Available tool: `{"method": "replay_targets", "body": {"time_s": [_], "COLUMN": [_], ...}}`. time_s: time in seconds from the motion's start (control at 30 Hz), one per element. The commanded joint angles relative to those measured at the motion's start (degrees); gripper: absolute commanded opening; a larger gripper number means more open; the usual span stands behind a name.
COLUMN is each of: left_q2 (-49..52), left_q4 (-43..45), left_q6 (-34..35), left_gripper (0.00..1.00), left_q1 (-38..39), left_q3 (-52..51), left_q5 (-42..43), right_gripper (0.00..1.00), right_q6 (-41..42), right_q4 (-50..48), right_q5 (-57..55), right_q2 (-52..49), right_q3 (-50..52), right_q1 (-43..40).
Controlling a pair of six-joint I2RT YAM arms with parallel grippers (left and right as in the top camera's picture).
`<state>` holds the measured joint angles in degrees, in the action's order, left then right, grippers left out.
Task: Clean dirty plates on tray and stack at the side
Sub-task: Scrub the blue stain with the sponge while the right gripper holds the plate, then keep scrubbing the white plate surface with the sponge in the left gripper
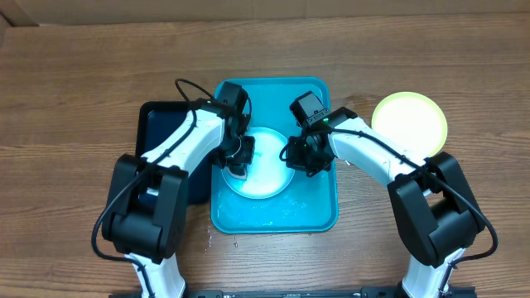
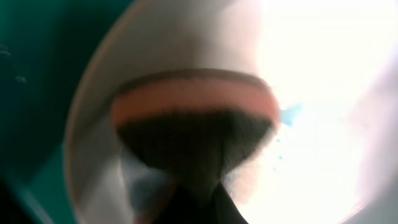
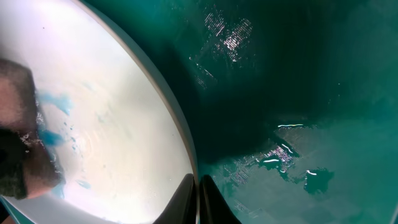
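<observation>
Close to the desk's (image 1: 83,83) near edge, a few water drops (image 1: 217,240) lie on the wood just off the near left corner of the turquoise tray (image 1: 319,211). The tray sits at the middle of the desk. Its floor is wet, with pale foamy streaks along its near edge and glinting puddles (image 3: 280,158) in the right wrist view.

A single light-blue-rimmed plate (image 1: 269,170) lies flat inside the tray, toward its left edge and about midway between near and far edges. Its pale centre carries wet blue smears (image 3: 53,102).

The left gripper (image 1: 238,161) is clamped narrowly on a sponge (image 2: 193,118), orange with a dark scouring face, which presses on the left part of the plate. In the left wrist view the picture is blurred and overexposed.

The right gripper (image 1: 300,156) is at the plate's right rim, its fingers (image 3: 208,202) drawn almost together with the thin rim pinched between them.

Farther back, a lime-green plate (image 1: 409,122) rests alone on the bare desk, off the tray's far right corner. A black tray (image 1: 161,124) lies against the turquoise tray's left edge, partly under the left arm; its contents cannot be told.
</observation>
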<state>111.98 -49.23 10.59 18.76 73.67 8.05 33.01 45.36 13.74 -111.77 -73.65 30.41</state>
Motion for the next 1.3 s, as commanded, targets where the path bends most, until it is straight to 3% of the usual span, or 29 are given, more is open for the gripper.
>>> {"method": "replay_targets", "body": {"time_s": [0.0, 0.3, 0.53, 0.67, 0.87, 1.03, 1.27], "left_q2": [3.67, 8.61, 8.59, 8.33, 4.63, -0.79, -2.12], "left_q4": [0.55, -1.51, 4.00, 4.59, -4.63, -10.82, -15.63], "left_q6": [2.32, 0.94, 0.15, 0.57, -1.79, -1.81, -1.53], "left_gripper": [0.06, 0.04, 0.04, 0.04, 0.04, 0.04, 0.04], "left_q1": [0.28, -0.85, -1.07, -2.10, -3.08, -2.45, -1.05], "left_q3": [-0.68, -0.33, -0.31, 2.97, 13.49, 18.62, 16.35], "left_q5": [-0.83, 13.92, 32.81, 36.87, 33.68, 22.56, 4.09], "right_gripper": [0.04, 0.04, 0.04, 0.04, 0.04, 0.04, 0.04], "right_q6": [0.13, 0.15, 0.15, 0.15, 0.15, 0.15, 0.15], "right_q4": [-0.31, -0.37, -0.48, -0.24, 0.15, -0.09, -0.11], "right_q5": [-0.17, -0.15, -0.13, -0.11, -0.13, -0.15, -0.15], "right_q2": [0.11, 0.11, 0.11, 0.11, 0.11, 0.11, 0.11], "right_q3": [0.63, 0.63, 0.63, 0.63, 0.66, 0.66, 0.70], "right_q1": [0.26, 0.28, 0.28, 0.28, 0.28, 0.28, 0.28]}}
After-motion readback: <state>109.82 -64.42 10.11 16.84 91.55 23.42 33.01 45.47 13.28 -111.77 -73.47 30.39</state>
